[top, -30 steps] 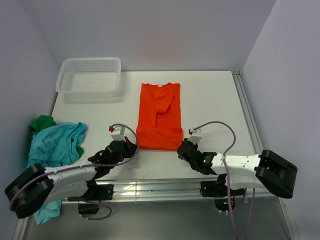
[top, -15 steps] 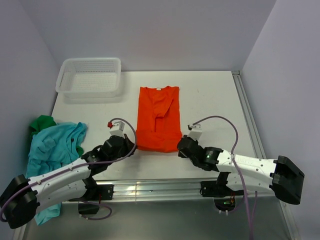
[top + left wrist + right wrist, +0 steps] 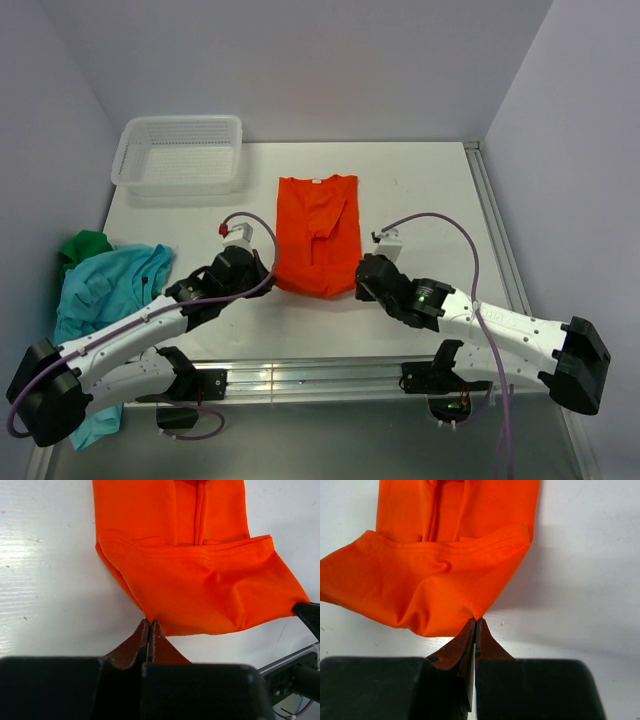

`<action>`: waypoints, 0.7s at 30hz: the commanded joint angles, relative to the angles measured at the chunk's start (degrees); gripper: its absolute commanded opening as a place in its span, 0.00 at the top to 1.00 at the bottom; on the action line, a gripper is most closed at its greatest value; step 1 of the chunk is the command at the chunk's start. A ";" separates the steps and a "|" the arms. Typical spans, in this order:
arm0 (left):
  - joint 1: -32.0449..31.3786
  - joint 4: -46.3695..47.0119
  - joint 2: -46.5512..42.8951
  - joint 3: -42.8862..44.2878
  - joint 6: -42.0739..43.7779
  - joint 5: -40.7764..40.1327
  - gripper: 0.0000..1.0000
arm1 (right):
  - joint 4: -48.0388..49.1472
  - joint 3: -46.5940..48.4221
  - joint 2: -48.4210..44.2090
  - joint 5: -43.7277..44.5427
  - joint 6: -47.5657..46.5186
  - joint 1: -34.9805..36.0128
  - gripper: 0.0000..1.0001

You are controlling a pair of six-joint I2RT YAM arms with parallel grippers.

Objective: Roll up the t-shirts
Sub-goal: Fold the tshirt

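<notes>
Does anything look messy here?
Yes. The teal-blue t-shirt and the dark green t-shirt lie crumpled in a heap, spilling over the left edge of the table. The orange t-shirt looks neatly folded.

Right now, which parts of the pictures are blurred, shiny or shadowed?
Left wrist view: the body of the left claw is blurred, the table shines. Right wrist view: the orange shirt is sharp and casts a soft shadow to its right.
</notes>
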 commanded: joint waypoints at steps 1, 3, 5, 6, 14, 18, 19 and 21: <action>2.73 -1.74 0.71 3.32 1.61 4.00 1.00 | -0.68 3.03 -0.17 -2.42 -3.62 -3.35 1.00; 4.84 -2.36 1.93 4.72 2.05 5.06 1.00 | -0.24 3.82 -0.17 -5.41 -5.29 -5.20 1.00; 6.42 -3.24 3.25 6.82 2.93 6.21 1.00 | 0.37 4.35 0.09 -7.34 -7.13 -8.18 1.00; 6.78 -3.41 4.65 7.54 3.28 6.65 1.00 | 0.55 5.05 0.70 -9.44 -7.66 -9.15 1.00; 10.99 -4.91 11.25 14.57 5.40 10.16 1.00 | 1.25 9.36 5.71 -15.17 -12.23 -15.48 1.00; 12.58 -5.70 15.46 17.64 5.22 10.61 1.00 | 1.43 12.08 9.57 -17.81 -13.73 -18.03 1.00; 12.75 -5.70 16.08 18.61 5.05 10.78 1.00 | 1.52 12.52 10.11 -18.42 -13.99 -19.00 1.00; 13.46 -5.88 18.10 19.67 4.96 10.78 1.00 | 2.04 13.31 11.51 -19.56 -14.52 -20.05 1.00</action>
